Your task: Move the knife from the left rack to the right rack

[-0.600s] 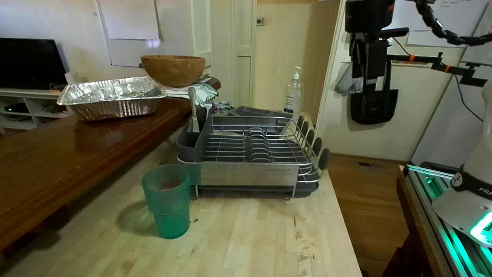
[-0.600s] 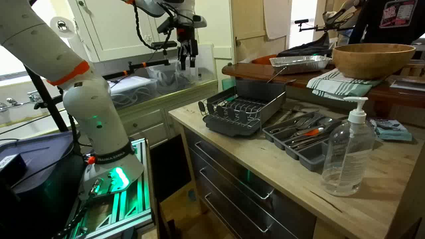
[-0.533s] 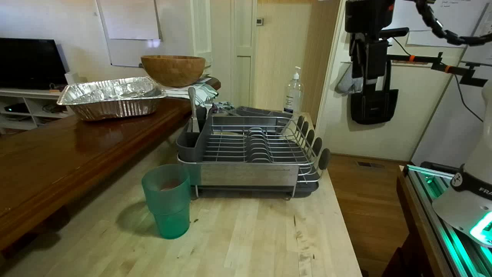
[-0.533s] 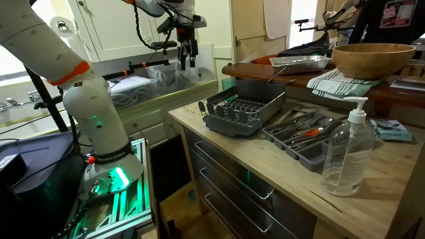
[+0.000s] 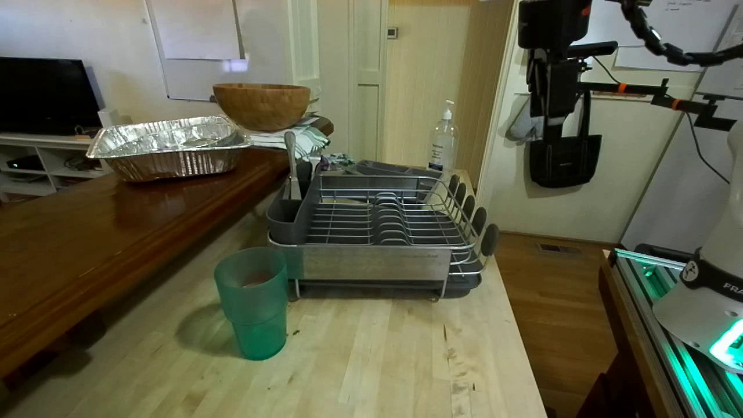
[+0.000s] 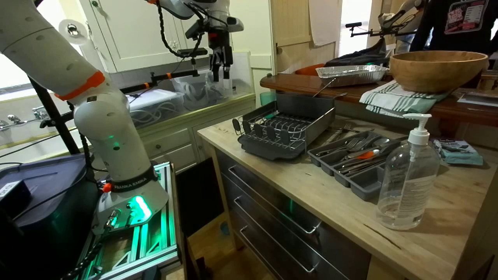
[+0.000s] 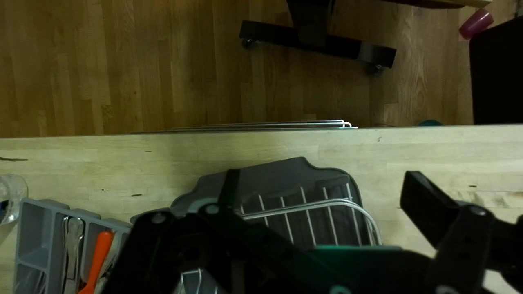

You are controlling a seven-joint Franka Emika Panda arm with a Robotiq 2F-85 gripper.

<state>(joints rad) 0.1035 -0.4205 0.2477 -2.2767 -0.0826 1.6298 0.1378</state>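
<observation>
Cupboards [image 6: 130, 33], a dish drainer [image 5: 377, 264] and a cutlery tray [image 6: 365, 191] mark a kitchen.

In an exterior view the window [image 6: 8, 74] is bright white, and a green light [image 6: 141, 208] glows on the robot [image 6: 116, 144]. The cup [image 5: 255, 313] makes a soft shadow on the table [image 5: 371, 354]. The wrist view is dim, its end effector [image 7: 325, 190] black and blurry.

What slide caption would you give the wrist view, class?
Past the open gripper: dish drainer and cutlery tray on a wooden worktop.
</observation>
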